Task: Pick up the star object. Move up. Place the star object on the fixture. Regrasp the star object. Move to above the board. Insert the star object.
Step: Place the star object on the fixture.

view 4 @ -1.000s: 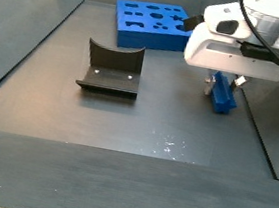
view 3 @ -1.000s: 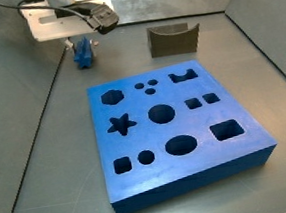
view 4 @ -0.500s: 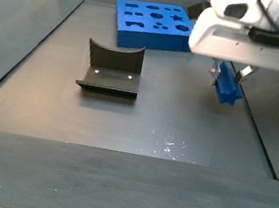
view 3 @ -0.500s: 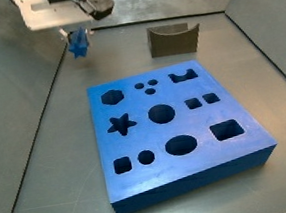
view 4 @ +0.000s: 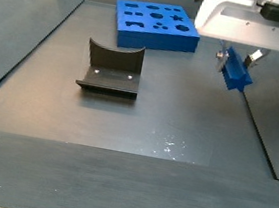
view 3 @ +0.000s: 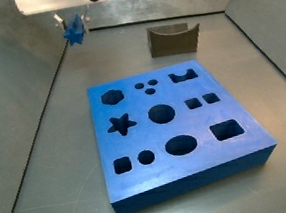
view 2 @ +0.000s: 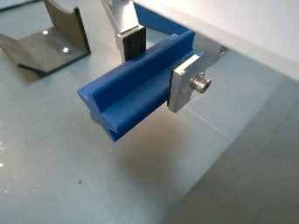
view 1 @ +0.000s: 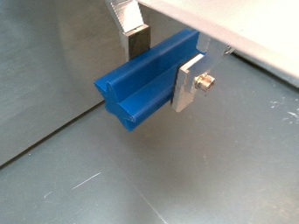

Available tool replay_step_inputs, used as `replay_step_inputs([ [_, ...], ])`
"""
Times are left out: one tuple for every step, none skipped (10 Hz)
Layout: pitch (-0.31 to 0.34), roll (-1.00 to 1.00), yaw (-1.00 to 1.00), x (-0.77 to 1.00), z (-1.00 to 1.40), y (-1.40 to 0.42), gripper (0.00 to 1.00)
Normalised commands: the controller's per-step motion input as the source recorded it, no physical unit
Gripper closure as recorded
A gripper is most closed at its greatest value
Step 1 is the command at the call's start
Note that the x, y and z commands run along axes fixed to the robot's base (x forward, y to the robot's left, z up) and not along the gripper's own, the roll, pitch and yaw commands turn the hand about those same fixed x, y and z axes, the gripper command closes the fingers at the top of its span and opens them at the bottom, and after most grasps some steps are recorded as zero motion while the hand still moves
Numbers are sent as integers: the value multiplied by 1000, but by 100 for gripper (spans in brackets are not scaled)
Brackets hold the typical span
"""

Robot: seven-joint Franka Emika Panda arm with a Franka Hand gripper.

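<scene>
While the gripper (view 1: 162,59) is clamped on the star object (view 1: 146,79), both wrist views show the silver fingers pressing opposite flanks of the ridged blue bar near one end, so most of its length hangs free of the jaws; this hold is judged adequate for carrying but not for insertion, which explains the planned regrasp. In a wrist view the star object (view 2: 135,83) hangs clear above the grey surface (view 2: 176,184), with the fixture (view 2: 52,39) visible beyond it and apart from it. In a side view the gripper (view 3: 73,26) sits at about 11 o'clock, the fixture (view 3: 172,39) at about 1 o'clock, and the board (view 3: 171,135) fills the centre, well apart from both. In a side view the star object (view 4: 235,69) is raised at 2 o'clock, the fixture (view 4: 110,69) lies toward 9 o'clock of it, and the board (view 4: 156,26) stands behind. Nothing is seen obstructing the path between them.
</scene>
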Motion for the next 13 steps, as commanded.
replay_step_inputs([
  [26,-2,-1,-4,1000,-1,100],
  [35,-3,-1,-9,1000,-1,100],
  [42,-2,0,-17,1000,-1,100],
  [43,-1,0,-20,1000,0,100],
  [45,1,1,-23,1000,2,100],
  [49,2,1,-23,970,4,100],
  [55,3,2,-17,796,7,100],
  [59,4,2,-12,707,8,100],
  [66,4,3,-6,572,10,100],
  [76,5,3,2,392,13,100],
  [82,6,4,3,208,15,100],
  [237,-41,-189,1000,148,456,100],
  [251,-51,-183,1000,98,451,100],
])
